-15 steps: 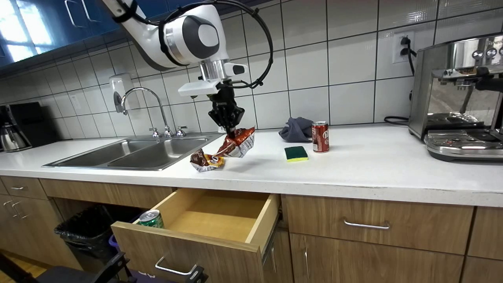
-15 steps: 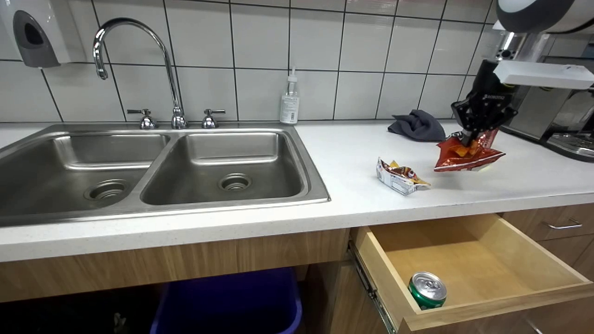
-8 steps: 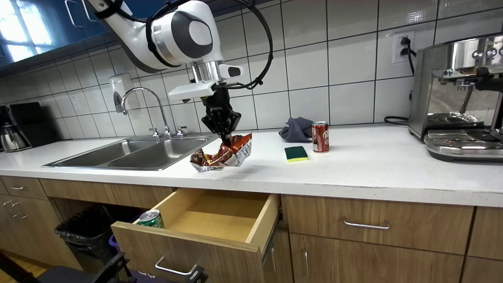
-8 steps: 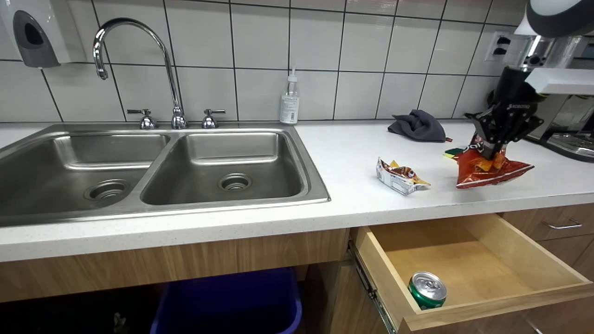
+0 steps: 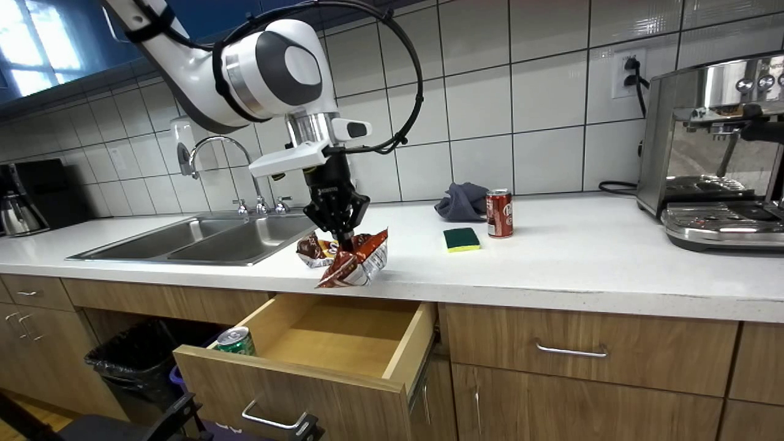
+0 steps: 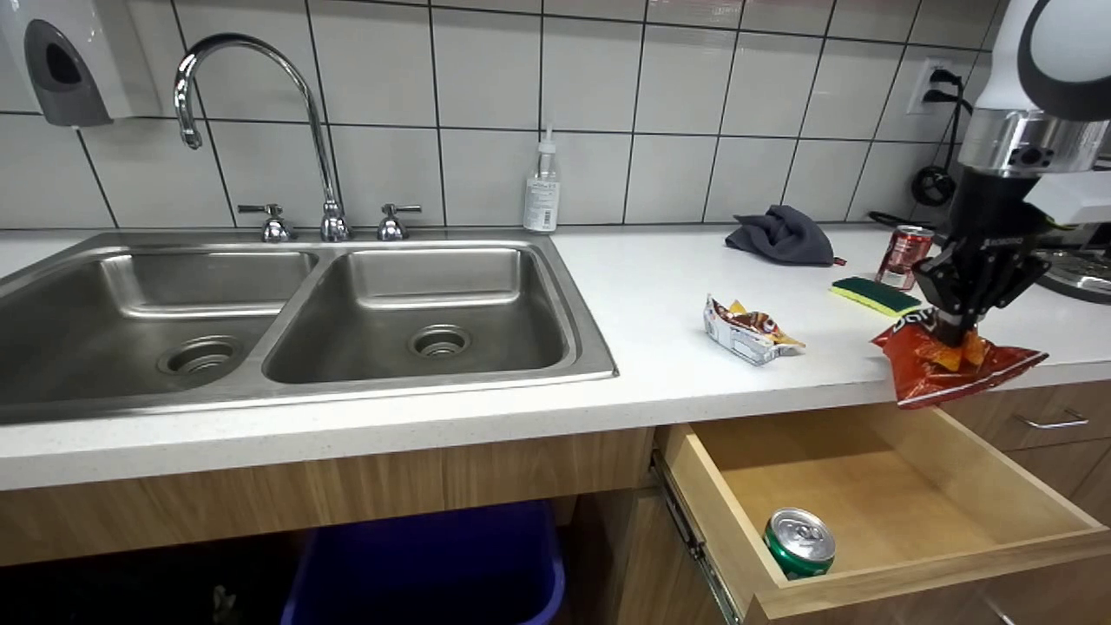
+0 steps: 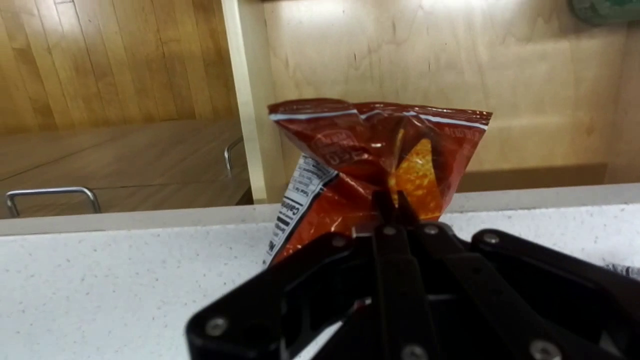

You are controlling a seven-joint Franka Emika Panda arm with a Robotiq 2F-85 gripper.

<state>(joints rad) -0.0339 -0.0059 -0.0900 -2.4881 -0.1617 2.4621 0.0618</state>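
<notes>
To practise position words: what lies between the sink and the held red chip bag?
In an exterior view, a crumpled snack bag lies between the sink and the red chip bag.

Kitchen with sink [image 6: 291, 317] and espresso machine [image 5: 710, 159]

Inside its walls the drawer [image 6: 911, 486] offers a way straight down, except where the counter [image 6: 660, 295] covers its back end and a green can [image 6: 799, 542] fills the front corner nearest the sink [image 6: 588, 347]. The red chip bag [image 6: 959, 373] hangs across the counter's front edge, partly blocking that way. A snack packet [image 6: 751, 332] lies between it and the sink; toward the back edge, a sponge [image 5: 462, 239], red can [image 5: 500, 213] and cloth [image 5: 462, 203] block the way
</notes>
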